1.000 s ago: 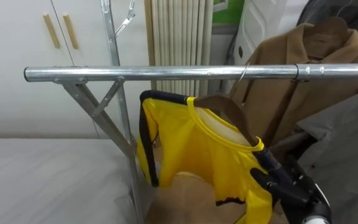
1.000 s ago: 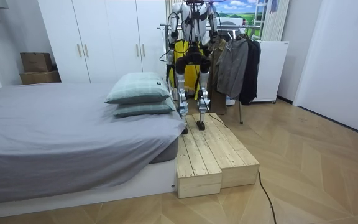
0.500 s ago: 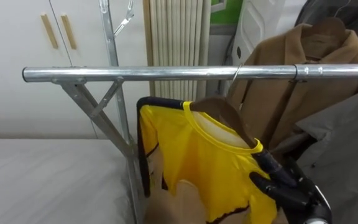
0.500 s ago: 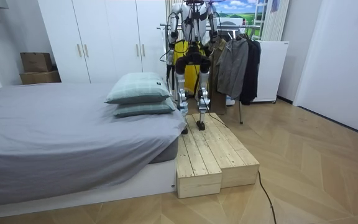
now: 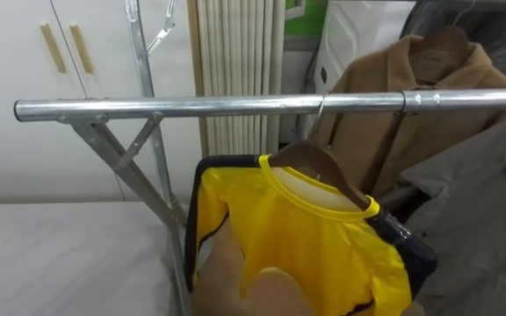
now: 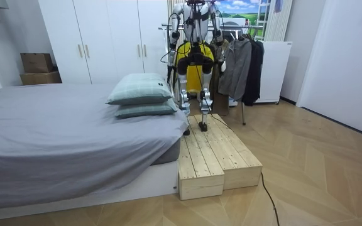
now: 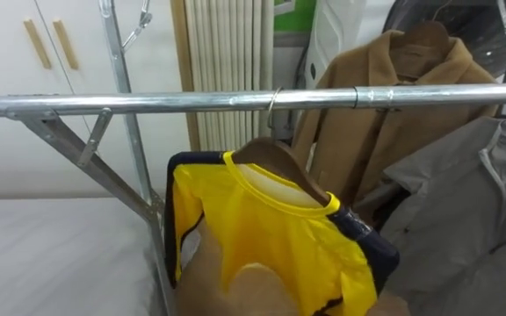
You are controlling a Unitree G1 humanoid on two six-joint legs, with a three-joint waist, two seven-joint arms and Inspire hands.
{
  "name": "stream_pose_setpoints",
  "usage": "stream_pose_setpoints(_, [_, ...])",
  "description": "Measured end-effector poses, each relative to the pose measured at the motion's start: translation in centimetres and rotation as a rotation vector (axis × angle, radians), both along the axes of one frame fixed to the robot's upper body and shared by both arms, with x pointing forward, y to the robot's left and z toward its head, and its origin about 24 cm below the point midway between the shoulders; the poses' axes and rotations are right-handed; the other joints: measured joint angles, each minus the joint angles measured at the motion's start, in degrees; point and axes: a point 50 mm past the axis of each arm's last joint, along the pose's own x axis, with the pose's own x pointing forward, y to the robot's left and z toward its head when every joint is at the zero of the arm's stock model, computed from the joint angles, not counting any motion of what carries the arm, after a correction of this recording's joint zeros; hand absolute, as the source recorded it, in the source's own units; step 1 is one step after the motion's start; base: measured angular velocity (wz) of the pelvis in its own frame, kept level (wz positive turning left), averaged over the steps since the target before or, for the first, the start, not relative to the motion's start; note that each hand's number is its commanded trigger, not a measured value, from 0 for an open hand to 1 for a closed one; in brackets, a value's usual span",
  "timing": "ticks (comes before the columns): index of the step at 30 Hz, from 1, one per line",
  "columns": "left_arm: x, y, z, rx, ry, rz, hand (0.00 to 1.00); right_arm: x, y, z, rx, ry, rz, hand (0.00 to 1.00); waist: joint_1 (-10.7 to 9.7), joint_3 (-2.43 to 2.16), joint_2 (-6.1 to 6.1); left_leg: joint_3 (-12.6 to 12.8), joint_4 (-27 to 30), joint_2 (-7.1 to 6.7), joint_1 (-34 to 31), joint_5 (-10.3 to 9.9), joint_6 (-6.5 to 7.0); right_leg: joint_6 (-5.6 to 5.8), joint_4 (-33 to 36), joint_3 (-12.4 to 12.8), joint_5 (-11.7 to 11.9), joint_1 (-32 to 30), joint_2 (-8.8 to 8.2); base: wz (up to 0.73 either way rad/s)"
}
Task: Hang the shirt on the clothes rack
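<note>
Here is the yellow jersey with dark navy sleeves (image 5: pixel 314 246), low in the centre of the frame, draped over a brown wooden hanger (image 5: pixel 310 158). The hanger's thin wire hook (image 5: pixel 321 104) reaches straight up to the shiny horizontal metal rail (image 5: pixel 191 109) and curls onto it right at mid-frame. The hanger sits tilted, its shoulder dropping toward the lower right, and the jersey's yellow collar follows that slope.

Behind the rail at the upper right hangs a tan wool coat (image 5: pixel 429 79), and below it at the right edge a grey jacket (image 5: pixel 481 202), just beside the jersey's navy sleeve. At the left, the rail's slanted brace runs down to an upright post. Behind it are a white wardrobe with two pale wooden handles (image 5: pixel 25 123) and, at the lower left, a grey bedsheet (image 5: pixel 60 254).

In the room view the robot stands on a low platform of pale wooden planks (image 6: pixel 219 157) by the foot of the grey bed (image 6: pixel 55 125), facing the rack, with the jersey yellow in front of it. The left hand (image 6: pixel 176 36) and right hand (image 6: pixel 217 37) are up near the rack, too small there, so I cannot tell whether either holds anything.
</note>
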Motion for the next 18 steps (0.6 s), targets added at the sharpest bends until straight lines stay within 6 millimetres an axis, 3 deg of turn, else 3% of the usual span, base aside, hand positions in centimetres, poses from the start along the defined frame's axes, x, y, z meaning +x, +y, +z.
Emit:
stream_pose_setpoints(2, [-0.4,0.1,-0.1,0.002,0.010,0.014,0.00,-2.4,0.1,-0.6,0.022,0.080,-0.006,0.00,0.1,0.04,0.18,0.0,-0.5,0.02,0.5,0.0,0.00,0.00,0.1,0.6,0.0,0.0,0.22,-0.11])
stream_pose_setpoints(8, [-1.0,0.3,-0.2,0.001,0.043,0.030,0.00,-6.6,0.9,-1.2,0.060,0.240,0.038,0.00,-0.9,0.27,0.92,0.1,-1.1,0.02,0.6,0.0,0.00,0.01,0.0,0.8,0.0,-0.1,0.62,-0.02])
stream_pose_setpoints(14, [-1.7,0.5,-0.4,-0.004,0.091,0.071,0.00,-8.6,1.7,-1.5,0.109,0.334,0.044,0.00,-1.4,0.18,1.17,0.1,-1.3,0.06,0.7,0.0,0.00,0.01,-0.2,0.6,0.0,-0.1,0.67,0.00])
stream_pose_setpoints(18, [-1.4,0.4,-0.5,-0.012,0.097,0.091,0.00,-8.3,1.7,-1.5,0.103,0.343,0.083,0.00,-1.1,0.17,1.35,0.6,-1.3,0.09,0.7,0.0,0.00,0.00,-0.1,0.8,0.0,-0.2,0.71,-0.03])
